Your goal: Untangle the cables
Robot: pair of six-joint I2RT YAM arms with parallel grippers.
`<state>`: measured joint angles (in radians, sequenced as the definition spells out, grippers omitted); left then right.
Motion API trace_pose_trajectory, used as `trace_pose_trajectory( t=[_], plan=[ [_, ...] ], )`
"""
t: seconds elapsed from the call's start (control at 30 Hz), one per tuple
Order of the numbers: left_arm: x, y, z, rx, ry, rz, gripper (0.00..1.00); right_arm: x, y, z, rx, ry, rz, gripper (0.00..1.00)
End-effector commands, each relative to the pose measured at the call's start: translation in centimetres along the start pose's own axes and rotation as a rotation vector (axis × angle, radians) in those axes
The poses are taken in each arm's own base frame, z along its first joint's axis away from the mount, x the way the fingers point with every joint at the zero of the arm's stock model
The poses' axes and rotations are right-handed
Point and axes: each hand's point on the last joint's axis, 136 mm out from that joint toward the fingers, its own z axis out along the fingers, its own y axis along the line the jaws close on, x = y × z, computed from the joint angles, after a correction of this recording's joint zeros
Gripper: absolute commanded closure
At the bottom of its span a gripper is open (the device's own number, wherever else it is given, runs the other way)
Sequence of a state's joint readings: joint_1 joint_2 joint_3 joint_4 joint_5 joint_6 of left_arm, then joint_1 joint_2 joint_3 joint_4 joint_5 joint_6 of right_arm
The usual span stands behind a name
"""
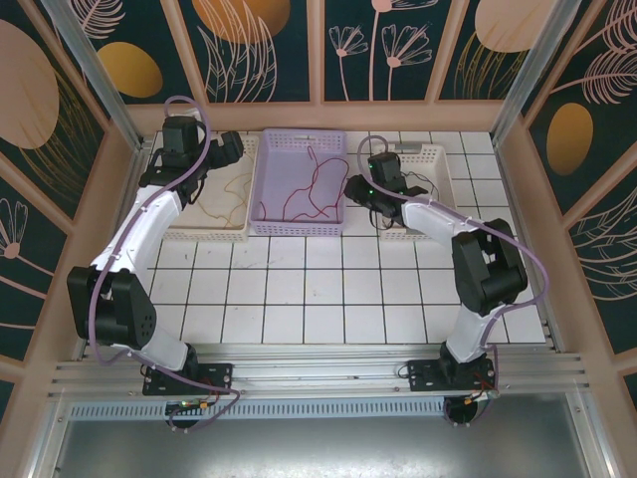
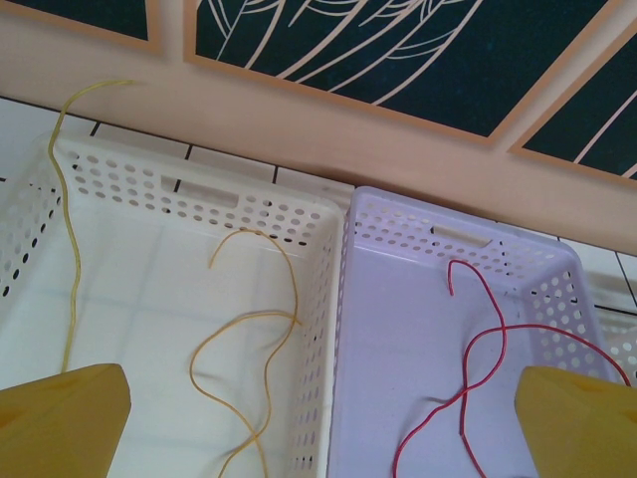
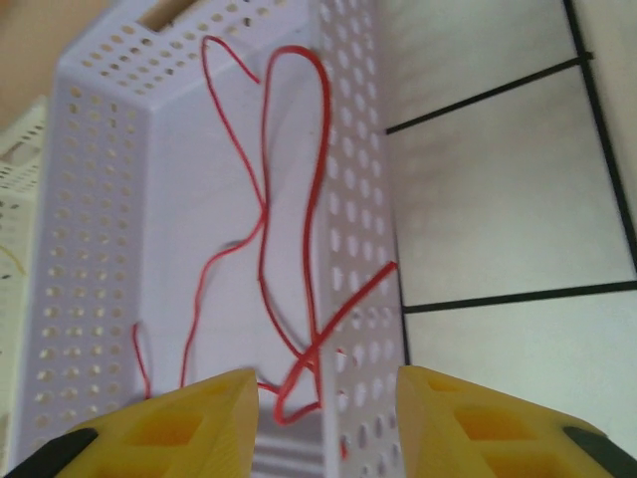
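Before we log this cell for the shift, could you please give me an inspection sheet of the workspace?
Surface: white tiled table, three baskets along its far edge.
Job's things: yellow cable loose in the cream basket; red cable looped in the purple basket, one strand draped across its right wall; white basket partly hidden by the right arm.
Clutter: nothing seen.
Hands: left hand open above the cream and purple baskets; right hand open, astride the purple basket's right wall at that strand.
Cables: lilac leads loop along both arms.
Surroundings: dark leaf-patterned wall panels; metal rail at the near edge.
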<state>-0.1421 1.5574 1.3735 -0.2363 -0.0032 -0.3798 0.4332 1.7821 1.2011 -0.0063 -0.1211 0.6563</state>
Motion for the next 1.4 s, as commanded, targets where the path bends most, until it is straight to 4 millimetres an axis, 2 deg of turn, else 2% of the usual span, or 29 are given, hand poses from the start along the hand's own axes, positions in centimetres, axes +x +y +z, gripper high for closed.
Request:
trace_pose_trajectory(
  t=[0.0, 0.4, 0.63, 0.77, 0.93, 1.0, 1.23, 1.37],
  plan=[
    [-0.6, -0.2, -0.3, 0.017, -0.013, -0.005, 0.02, -0.3, 0.2, 0.9, -0.068, 0.006, 0.063, 0.59],
    [-0.7, -0.2, -0.2, 0.016, -0.011, -0.004, 0.02, 0.9, -0.9, 2.1, -0.069, 0.044, 0.123, 0.57],
    [-0.5, -0.2, -0.2, 0.014, -0.008, -0.002, 0.02, 0.1, -1.2, 3.0, -0.065, 0.019, 0.133, 0.65],
    [-0.7, -0.2, -0.2, 0.013, -0.013, -0.001, 0.02, -0.3, -1.5, 3.5, -0.073, 0.020, 0.153, 0.74],
    [-0.7, -0.1, -0.1, 0.012, -0.010, -0.002, 0.02, -0.8, -1.3, 3.8, -0.072, 0.002, 0.151, 0.76],
    [-0.6, -0.1, -0.1, 0.013, -0.008, -0.001, 0.02, -0.9, -1.0, 3.7, -0.083, 0.000, 0.147, 0.74],
    [-0.7, -0.2, -0.1, 0.014, -0.010, -0.002, 0.01, -0.4, -0.5, 2.5, -0.115, -0.029, 0.153, 0.52],
    [-0.6, -0.2, -0.1, 0.016, -0.008, -0.003, 0.01, 0.3, -0.7, 2.6, -0.126, -0.021, 0.172, 0.50]
  ],
)
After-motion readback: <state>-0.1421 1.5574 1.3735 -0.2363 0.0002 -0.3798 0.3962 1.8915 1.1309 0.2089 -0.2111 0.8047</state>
